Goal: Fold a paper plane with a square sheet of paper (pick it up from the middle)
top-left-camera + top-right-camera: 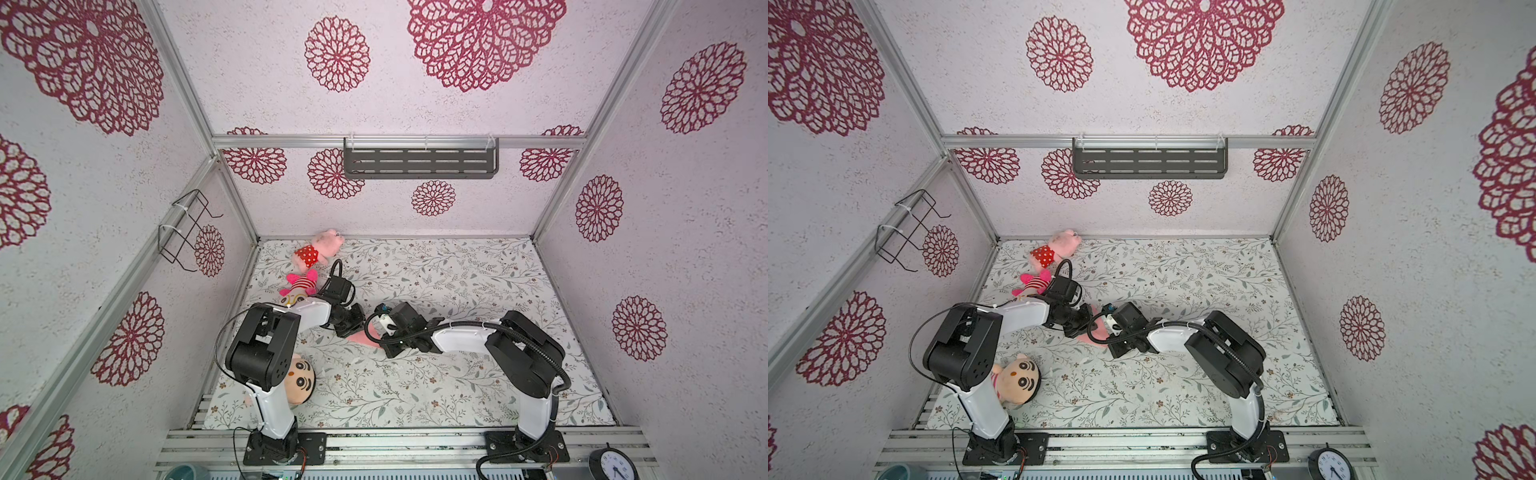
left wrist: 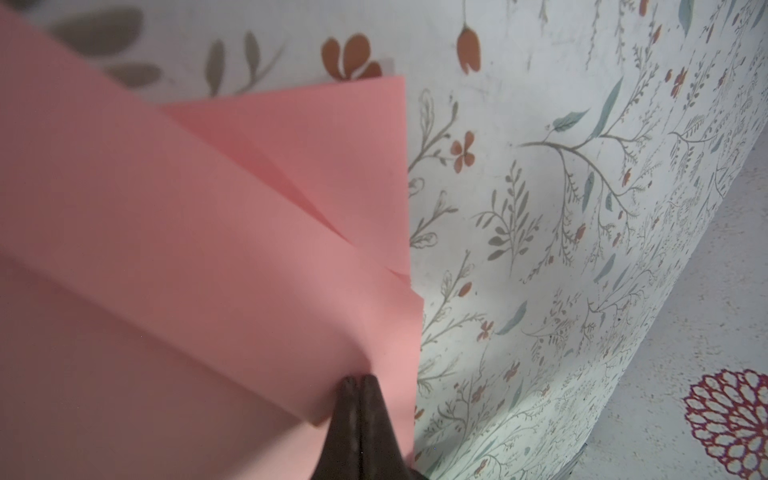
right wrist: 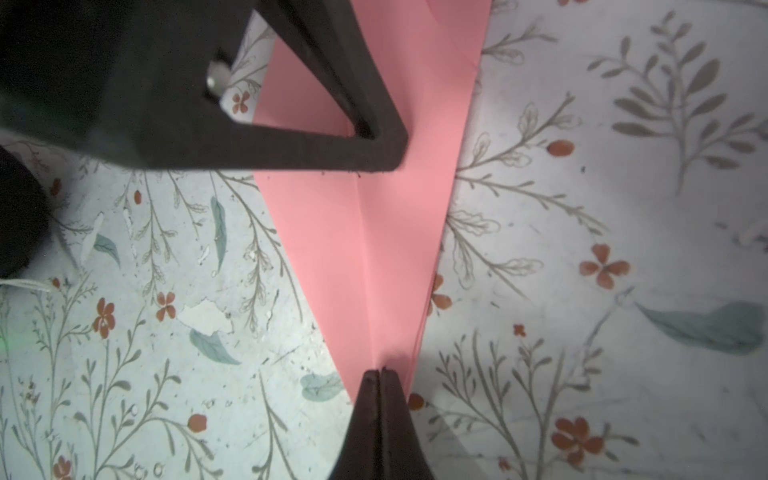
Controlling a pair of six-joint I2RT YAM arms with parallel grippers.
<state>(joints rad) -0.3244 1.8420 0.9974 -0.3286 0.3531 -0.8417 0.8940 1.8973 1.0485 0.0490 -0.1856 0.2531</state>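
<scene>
Slim pointed dart of light pink paper, the paper plane [image 3: 374, 257]: creased, wings layered, seemingly near finished. Left gripper [image 2: 358, 384] and right gripper [image 3: 380, 374] both pinched on it.

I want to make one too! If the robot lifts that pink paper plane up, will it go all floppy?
Probably only a little. The paper plane is thin, but its layered folds and centre crease should stiffen it. Both the left gripper and the right gripper are pinched shut on it, so it likely won't sag much. It looks very light and easy to crumple.
</scene>
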